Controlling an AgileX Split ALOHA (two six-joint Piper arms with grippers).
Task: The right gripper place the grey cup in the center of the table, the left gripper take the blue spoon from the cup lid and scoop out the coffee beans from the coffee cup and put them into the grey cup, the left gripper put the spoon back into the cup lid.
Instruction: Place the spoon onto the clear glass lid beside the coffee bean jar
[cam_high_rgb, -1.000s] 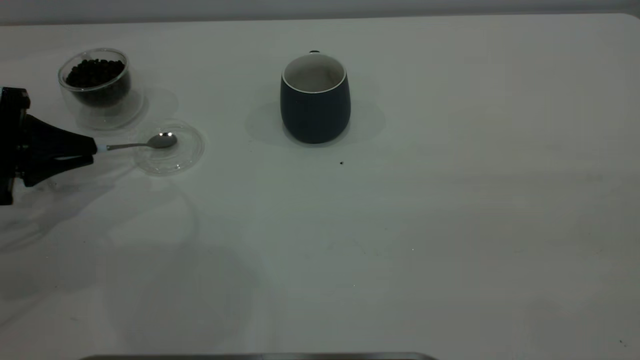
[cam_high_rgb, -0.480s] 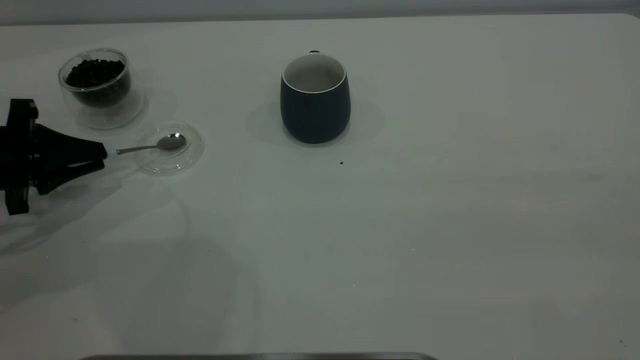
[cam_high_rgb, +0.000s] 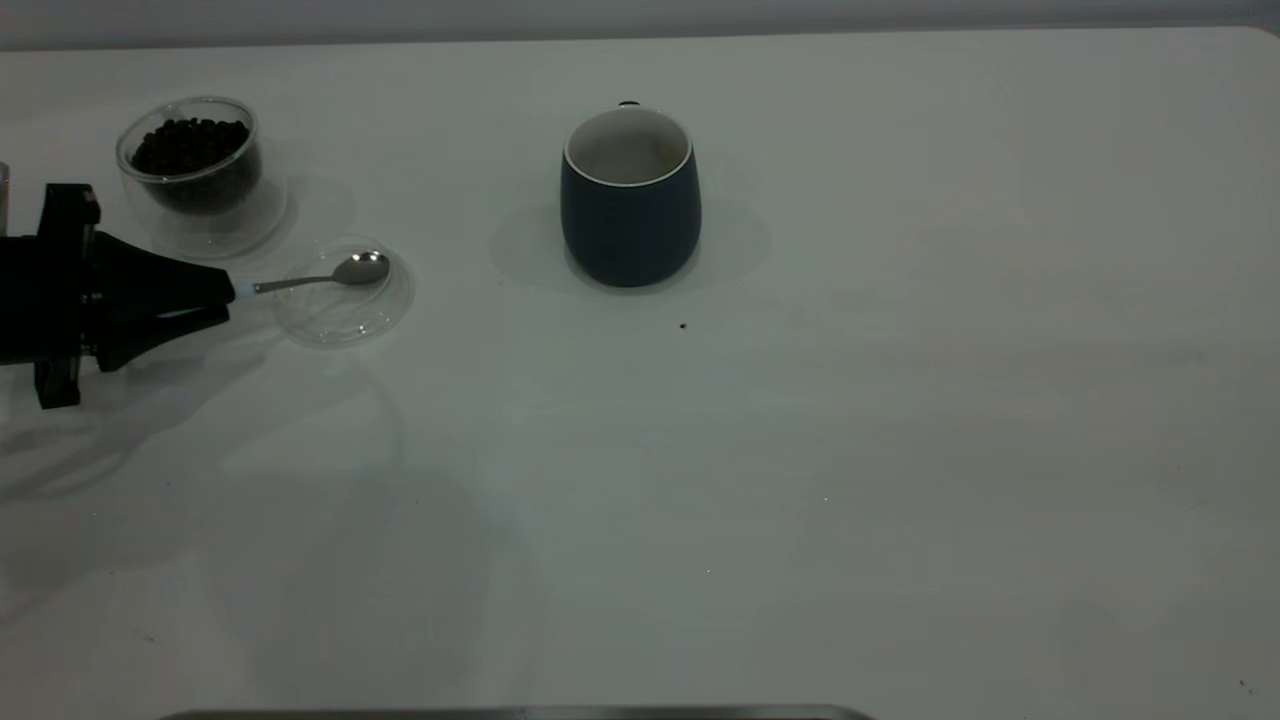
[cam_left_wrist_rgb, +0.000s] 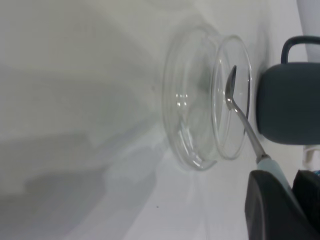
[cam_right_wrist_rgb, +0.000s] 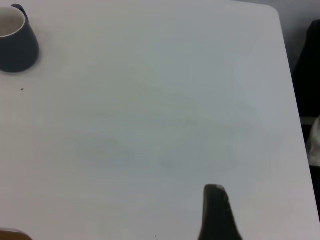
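My left gripper (cam_high_rgb: 222, 296) is shut on the pale blue handle of the blue spoon (cam_high_rgb: 330, 276). The spoon's metal bowl hovers over the far side of the clear cup lid (cam_high_rgb: 340, 310). In the left wrist view the spoon (cam_left_wrist_rgb: 243, 122) runs from the gripper (cam_left_wrist_rgb: 292, 186) across the lid (cam_left_wrist_rgb: 192, 125). The coffee cup (cam_high_rgb: 195, 175) with coffee beans (cam_high_rgb: 190, 145) stands just beyond the gripper at far left. The grey cup (cam_high_rgb: 630, 210) stands upright in the far middle of the table (cam_high_rgb: 800, 450), handle turned away. It also shows in the left wrist view (cam_left_wrist_rgb: 287, 102). My right gripper (cam_right_wrist_rgb: 215, 210) is off the exterior view, over bare table.
A single dark speck (cam_high_rgb: 683, 325) lies in front of the grey cup. The grey cup (cam_right_wrist_rgb: 15, 42) sits far from the right gripper. The table's right edge (cam_right_wrist_rgb: 292, 80) is near the right arm.
My left gripper has moved right and slightly farther back with the spoon. The spoon's bowl has shifted across the lid toward its far right side.
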